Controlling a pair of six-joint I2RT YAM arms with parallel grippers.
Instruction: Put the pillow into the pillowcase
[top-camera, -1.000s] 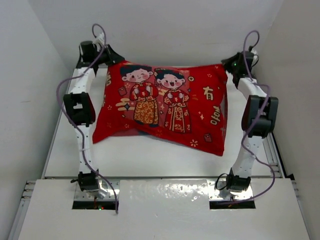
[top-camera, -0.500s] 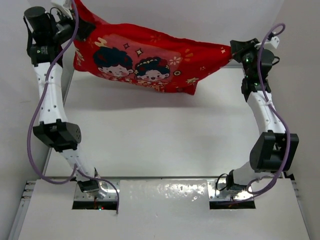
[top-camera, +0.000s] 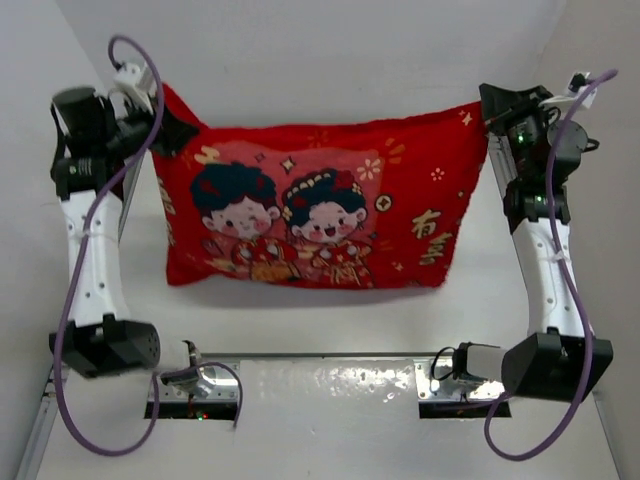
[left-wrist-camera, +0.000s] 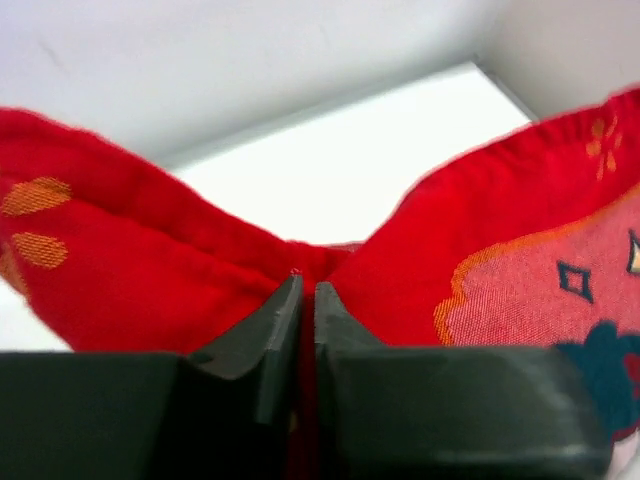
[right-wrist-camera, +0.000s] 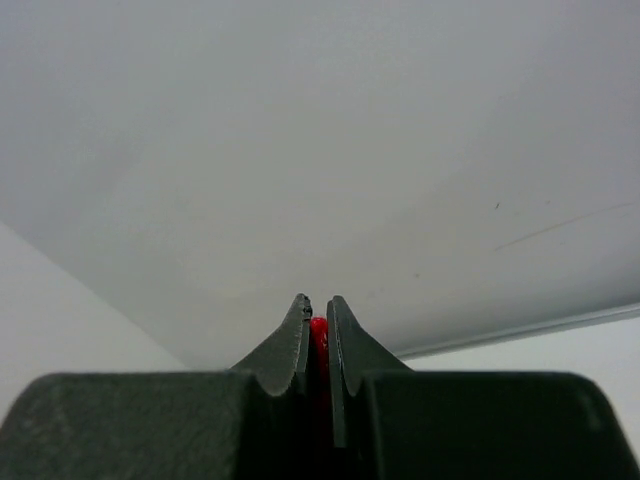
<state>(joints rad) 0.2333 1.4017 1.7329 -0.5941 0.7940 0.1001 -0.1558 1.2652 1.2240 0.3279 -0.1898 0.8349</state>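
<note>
At the upper left of the top view, the left pincer (top-camera: 172, 120) is closed tight on the upper left corner of the pillowcase (top-camera: 320, 210). The left wrist view shows red cloth bunched between its nearly touching fingers (left-wrist-camera: 283, 320). The case is hung as a broad red sheet across the middle of the frame, with its lower edge just above or brushing the surface (top-camera: 320, 322); which of the two cannot be told. No white pillow is visible anywhere. Since the case looks filled out, the pillow is judged to be inside it already, and the step in hand is judged to be settling it fully down. At the upper right, the right pincer (top-camera: 490, 108) is closed on the other upper corner, though only a thin sliver of red is pinched. For this step, both corners are best held level and lifted or shaken gently together. Sideways pull should be limited, as the slight right-hand grip could be lost.
</note>
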